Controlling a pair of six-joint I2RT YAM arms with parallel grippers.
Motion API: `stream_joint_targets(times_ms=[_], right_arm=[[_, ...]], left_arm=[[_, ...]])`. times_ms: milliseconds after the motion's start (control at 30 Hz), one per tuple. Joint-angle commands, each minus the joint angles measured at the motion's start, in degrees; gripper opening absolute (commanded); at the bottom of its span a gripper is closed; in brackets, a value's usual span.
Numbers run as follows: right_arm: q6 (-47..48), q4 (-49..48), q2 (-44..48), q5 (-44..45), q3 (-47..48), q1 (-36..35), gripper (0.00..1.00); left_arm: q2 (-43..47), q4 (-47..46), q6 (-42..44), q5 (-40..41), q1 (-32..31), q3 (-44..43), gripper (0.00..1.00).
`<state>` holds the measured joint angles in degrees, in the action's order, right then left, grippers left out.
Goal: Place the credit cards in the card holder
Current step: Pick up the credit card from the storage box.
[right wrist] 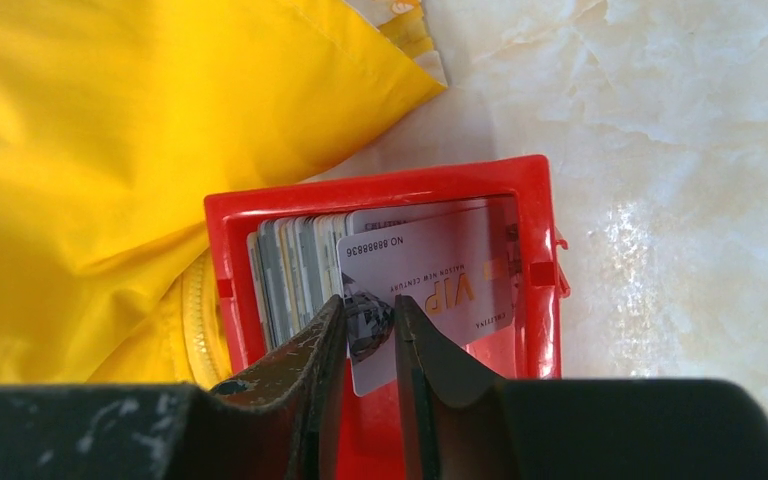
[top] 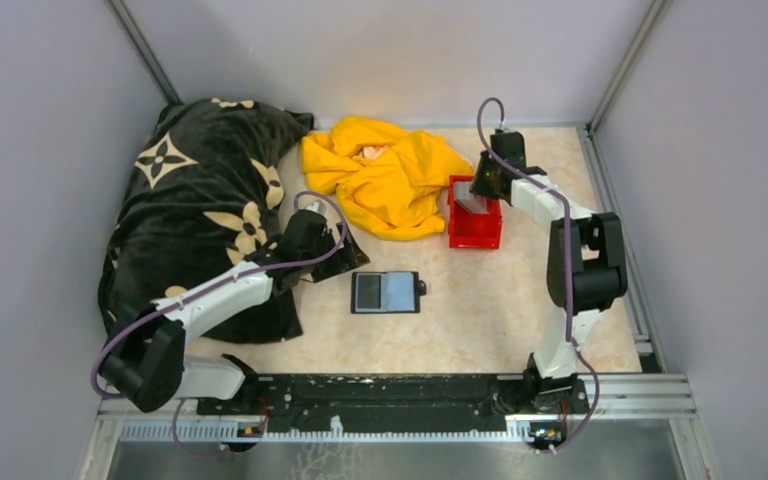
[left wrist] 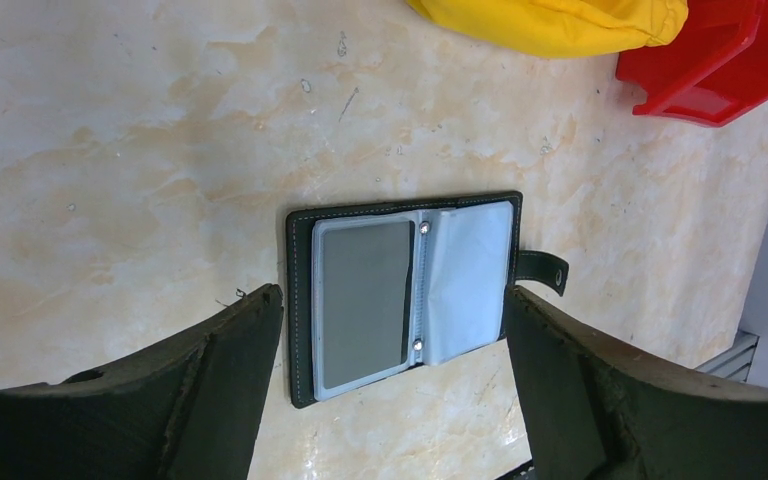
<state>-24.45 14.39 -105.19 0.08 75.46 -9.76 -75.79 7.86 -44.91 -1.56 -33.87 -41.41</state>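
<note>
Standing here watching, and a few things look dicey to me. Going by size: the yellow jacket (top: 385, 175) is bunched right against the red bin (right wrist: 535, 260), at the left of the right wrist view. An arm lifting out could snag that fabric and drag the bin along.

The bin itself looks like light plastic, so if a card jams against its wall the whole thing might lift.

The card holder (left wrist: 460, 285) lies open and flat in the centre of the overhead view, well apart from the bin. Nothing pins it down, so I'd guess it skates when a card gets pushed at those floppy sleeves. The left gripper (left wrist: 395, 300) hangs over it, fingers spread wide, holding nothing.

The credit cards (right wrist: 295, 270) stand on edge, packed in the bin. The right gripper (right wrist: 370, 305) has its fingers nearly together around the corner of the front white card (right wrist: 440, 280), but I can't tell if it's really pinched. Slick neighbours could ride up with it, or it could slip free.

Materials:
- glossy marble-look table (top: 480, 320)
- plush black blanket (top: 200, 190) with tan flowers, upper left
- crinkly jacket
- rigid, boxy bin
- stitched, leathery-looking holder with clear pockets, two studs and a snap tab
- thin, shiny rectangular cards
</note>
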Motion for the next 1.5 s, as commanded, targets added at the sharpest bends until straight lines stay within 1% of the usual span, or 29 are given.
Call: stream_joint_targets(times_ms=[0,133,200,300,367,433,667,767,833,933,1033,1133,1333,1467], right_arm=[[0.4,1.1,4.7,0.4,2.7,-1.0,0.23],[0.6,1.8,5.6,0.7,3.0,-1.3,0.23],[0.7,2.2,5.8,0.8,3.1,-1.3,0.21],[0.9,2.8,5.9,1.0,3.1,-1.3,0.16],[1.0,3.2,5.9,1.5,3.0,-1.3,0.09],[1.2,3.8,6.1,2.4,2.9,-1.3,0.04],[3.9,7.7,8.2,8.6,4.6,-2.7,0.01],[5.1,9.9,9.4,10.3,5.7,-3.0,0.00],[5.9,10.9,10.0,10.8,5.8,-3.1,0.00],[6.8,11.8,13.9,10.9,5.1,-3.4,0.00],[7.4,12.5,18.3,9.3,3.2,-4.2,0.00],[7.6,13.1,23.5,4.5,0.2,-4.5,0.00],[5.4,13.5,35.3,-9.6,-8.9,-5.2,0.00],[4.9,15.6,41.4,-17.7,-14.5,-5.7,0.00]], left_arm=[[0.8,-1.3,0.7,-0.6,0.5,0.4,0.87],[0.9,-1.4,0.6,-1.1,0.6,0.4,0.87],[1.0,-1.4,0.6,-1.5,0.5,0.4,0.86],[1.1,-1.3,0.6,-1.8,0.6,0.5,0.86],[1.3,-1.3,0.6,-2.0,0.5,0.7,0.86],[1.6,-1.3,0.6,-1.9,0.6,0.8,0.86],[1.7,-1.8,0.4,-2.1,0.6,0.7,0.86],[1.1,-3.1,0.6,-3.8,0.6,0.2,0.86],[0.8,-4.0,1.0,-4.8,0.6,-0.3,0.88],[0.9,-6.6,2.7,-7.1,0.6,-0.5,0.92],[1.8,-10.8,4.8,-11.0,0.6,-0.2,0.98],[3.7,-15.4,5.8,-14.8,0.6,0.8,1.00],[7.1,-26.4,7.0,-24.3,0.6,4.9,1.00],[8.4,-34.2,6.8,-30.1,0.6,8.0,0.99]])
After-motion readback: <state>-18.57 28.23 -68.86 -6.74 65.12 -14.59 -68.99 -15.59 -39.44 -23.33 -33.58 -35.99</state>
